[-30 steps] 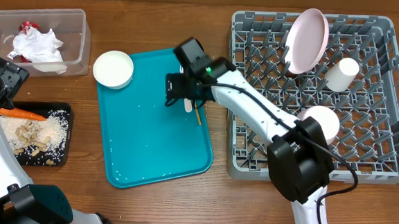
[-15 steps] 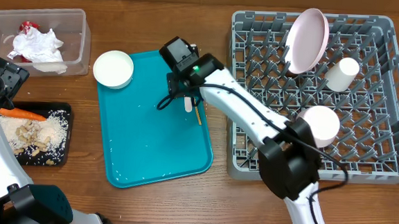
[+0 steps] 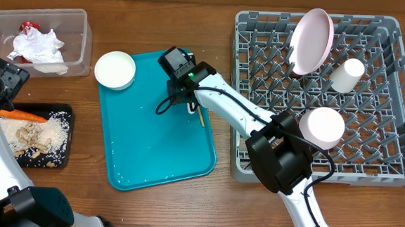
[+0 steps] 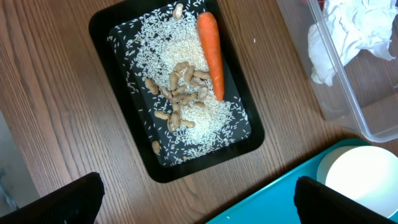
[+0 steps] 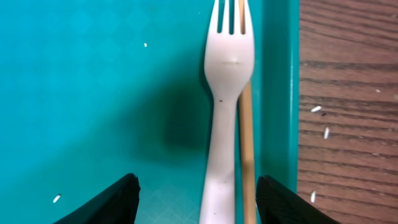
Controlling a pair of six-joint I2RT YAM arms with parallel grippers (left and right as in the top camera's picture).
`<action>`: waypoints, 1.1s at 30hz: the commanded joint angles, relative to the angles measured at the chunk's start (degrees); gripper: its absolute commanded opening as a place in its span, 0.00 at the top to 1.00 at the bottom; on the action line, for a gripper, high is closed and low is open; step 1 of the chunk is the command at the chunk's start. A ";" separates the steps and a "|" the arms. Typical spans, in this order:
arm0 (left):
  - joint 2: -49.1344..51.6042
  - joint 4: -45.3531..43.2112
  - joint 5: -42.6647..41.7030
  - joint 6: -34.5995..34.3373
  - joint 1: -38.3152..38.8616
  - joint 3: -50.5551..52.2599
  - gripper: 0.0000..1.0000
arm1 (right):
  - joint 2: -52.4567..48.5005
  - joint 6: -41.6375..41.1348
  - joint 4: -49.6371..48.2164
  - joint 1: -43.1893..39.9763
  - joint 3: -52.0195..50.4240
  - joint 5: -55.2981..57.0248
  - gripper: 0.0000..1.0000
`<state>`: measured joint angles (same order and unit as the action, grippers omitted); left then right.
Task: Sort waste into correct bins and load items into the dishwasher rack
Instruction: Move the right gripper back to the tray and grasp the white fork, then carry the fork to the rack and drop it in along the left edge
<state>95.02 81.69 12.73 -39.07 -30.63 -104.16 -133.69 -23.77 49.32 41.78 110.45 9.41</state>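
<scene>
A white fork and a thin wooden stick lie side by side near the right rim of the teal tray. My right gripper hangs low over them, open, one finger on each side and a gap at both. In the dishwasher rack stand a pink plate, a white cup and an upturned bowl. Another bowl sits on the teal tray's back left corner. My left gripper is wide open above bare wood, beside the black tray.
The black tray holds a carrot, rice and beige scraps. A clear tub at the back left holds a crumpled napkin and a red wrapper. Rice grains dot the wood right of the teal tray.
My right gripper has shifted left over the fork and stick, and its jaws have narrowed around them. The left arm has not moved.
</scene>
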 commanded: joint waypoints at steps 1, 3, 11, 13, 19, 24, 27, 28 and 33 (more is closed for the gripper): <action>0.22 0.13 1.18 -0.79 0.00 0.28 0.00 | -2.78 0.00 -0.50 0.61 0.11 -0.50 0.37; 0.22 0.11 1.18 -0.76 0.00 0.28 0.00 | -3.37 -0.02 -0.52 0.66 0.11 -0.59 0.36; 0.22 0.13 1.18 -0.79 0.00 0.28 0.00 | -3.74 -0.02 -0.39 0.66 0.11 -1.66 0.40; 0.22 0.11 1.18 -0.79 0.00 0.28 0.00 | -3.74 -0.07 -0.17 0.72 0.11 -2.25 0.51; 0.22 0.13 1.18 -0.76 0.00 0.28 0.00 | -3.74 -0.20 0.68 2.51 0.11 -2.19 0.57; 0.22 0.13 1.16 -0.76 0.00 0.28 0.00 | -3.74 -0.22 0.70 3.82 0.11 -1.97 0.61; 0.22 0.13 1.18 -0.76 0.00 0.28 0.00 | -3.74 -0.24 1.14 3.91 0.11 -1.92 0.63; 0.22 0.13 1.18 -0.76 0.00 0.28 0.00 | -3.74 -0.24 1.38 3.91 0.11 -1.88 0.64; 0.24 0.13 1.18 -0.76 0.00 0.28 0.00 | -3.74 -1.49 3.39 3.58 0.13 0.24 0.68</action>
<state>95.02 81.69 12.73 -39.07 -30.63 -104.16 -136.46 -24.12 51.40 45.52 110.65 9.19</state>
